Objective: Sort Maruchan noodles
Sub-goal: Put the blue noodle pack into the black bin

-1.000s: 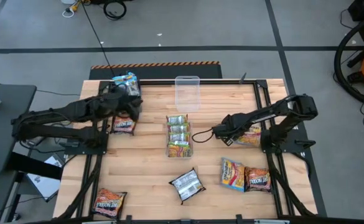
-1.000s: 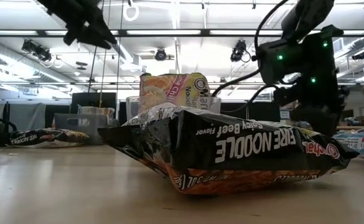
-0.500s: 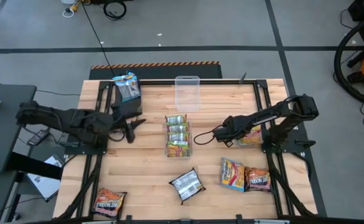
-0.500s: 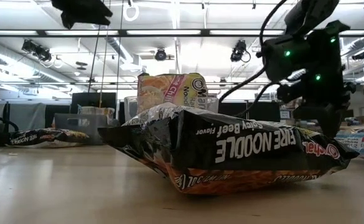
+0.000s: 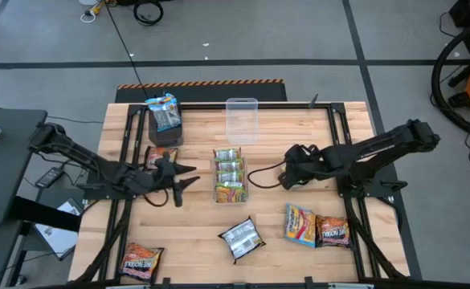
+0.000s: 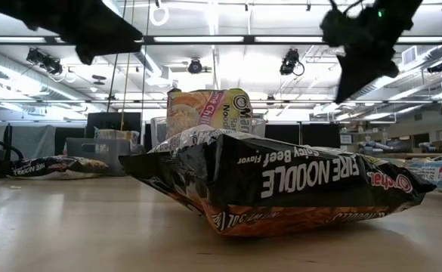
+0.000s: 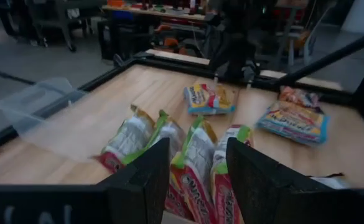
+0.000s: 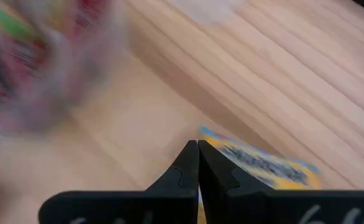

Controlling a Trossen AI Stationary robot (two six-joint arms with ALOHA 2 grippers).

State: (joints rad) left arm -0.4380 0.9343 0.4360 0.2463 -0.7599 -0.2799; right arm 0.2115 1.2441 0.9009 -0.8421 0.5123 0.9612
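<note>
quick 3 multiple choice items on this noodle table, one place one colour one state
1. The yellow-green packets stand:
A. in the mid-table bin
B. on the floor
C. in a hand

2. The packet nearest the low camera is mostly:
A. white
B. black
C. pink

3. The left hand is:
A. shut on a packet
B. out of view
C. open and empty

Key: 1 A, bin walls enclose them; 2 B, a dark wrapper with white lettering; 3 C, nothing lies between its spread fingers.
</note>
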